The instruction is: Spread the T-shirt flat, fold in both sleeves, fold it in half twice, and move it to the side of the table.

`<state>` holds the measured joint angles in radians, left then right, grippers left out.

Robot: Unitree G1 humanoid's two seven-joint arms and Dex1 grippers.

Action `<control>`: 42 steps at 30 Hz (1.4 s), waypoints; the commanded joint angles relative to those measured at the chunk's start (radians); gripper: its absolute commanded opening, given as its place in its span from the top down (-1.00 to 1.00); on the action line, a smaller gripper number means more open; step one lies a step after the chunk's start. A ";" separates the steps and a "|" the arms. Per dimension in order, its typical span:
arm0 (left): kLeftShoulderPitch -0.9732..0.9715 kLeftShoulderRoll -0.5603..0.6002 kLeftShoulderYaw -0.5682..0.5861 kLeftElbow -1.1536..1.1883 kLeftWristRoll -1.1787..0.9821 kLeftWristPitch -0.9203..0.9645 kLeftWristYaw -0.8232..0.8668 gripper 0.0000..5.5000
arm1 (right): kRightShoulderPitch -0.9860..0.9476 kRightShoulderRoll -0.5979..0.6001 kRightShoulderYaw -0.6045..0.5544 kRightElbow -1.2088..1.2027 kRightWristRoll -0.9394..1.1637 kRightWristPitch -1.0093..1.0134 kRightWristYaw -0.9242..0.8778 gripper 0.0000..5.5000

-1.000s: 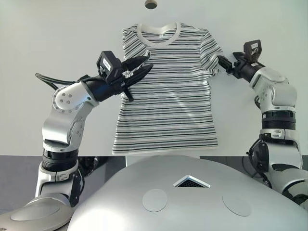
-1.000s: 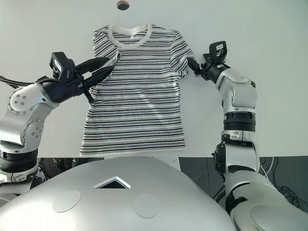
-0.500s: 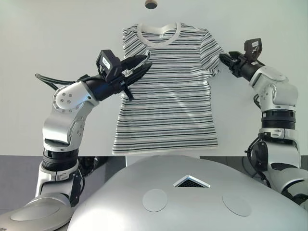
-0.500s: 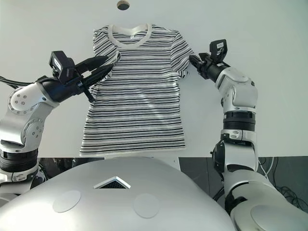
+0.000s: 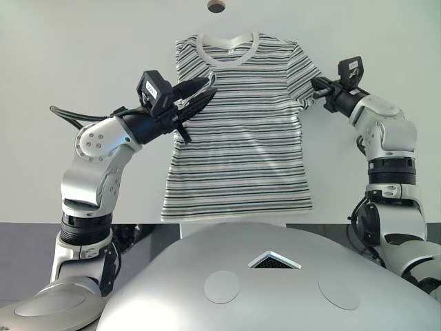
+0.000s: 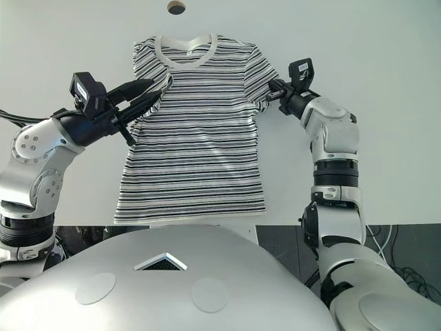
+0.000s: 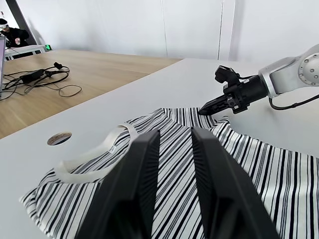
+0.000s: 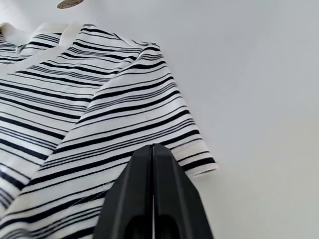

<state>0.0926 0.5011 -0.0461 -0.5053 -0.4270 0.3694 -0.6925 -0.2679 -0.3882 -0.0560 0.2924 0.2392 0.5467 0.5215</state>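
T-shirt (image 5: 241,138) lies spread on the white tabletop (image 5: 83,41), midway between the left and right edges. Its collar points to the far edge and its hem lies along the near edge. A round hole (image 5: 216,6) sits in the tabletop just beyond the collar.

The left end effector (image 5: 211,87) hangs over the shirt's left shoulder, hiding part of the sleeve on that side in the eye views. From the head its fingers look nearly together. The left wrist view settles it: the two black fingers (image 7: 144,169) stand parted, with stripes showing in the gap and nothing held. That view also takes in the collar, the hole, a wooden surface (image 7: 99,69) beyond the tabletop with cables (image 7: 45,77) on it, and the other arm farther off.

The right end effector (image 5: 315,83) is at the outer edge of the right sleeve (image 8: 149,114). The right wrist view shows its fingers pressed together with only a thin seam between them, tips over the sleeve close to its hem. Whether they touch the cloth cannot be told there. In the left wrist view the closed tips meet the sleeve's edge.
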 commanded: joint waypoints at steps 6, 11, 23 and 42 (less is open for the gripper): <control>-0.015 -0.004 -0.007 0.019 0.015 0.006 0.014 0.58 | 0.016 -0.008 -0.064 -0.098 0.042 -0.012 0.011 0.99; -0.016 -0.008 -0.011 0.021 0.018 0.006 0.017 0.58 | 0.004 -0.038 -0.088 -0.080 0.052 -0.005 0.024 0.99; -0.023 -0.005 -0.012 0.031 0.023 0.007 0.021 0.58 | -0.028 -0.052 -0.022 0.083 -0.044 -0.048 0.027 0.39; -0.030 0.010 -0.005 0.030 0.017 0.016 0.011 0.58 | -0.102 -0.005 -0.138 0.182 0.099 0.112 0.006 0.25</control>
<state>0.0712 0.4969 -0.0577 -0.4747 -0.4197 0.3711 -0.6876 -0.3594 -0.4086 -0.2138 0.4587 0.3524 0.6546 0.5356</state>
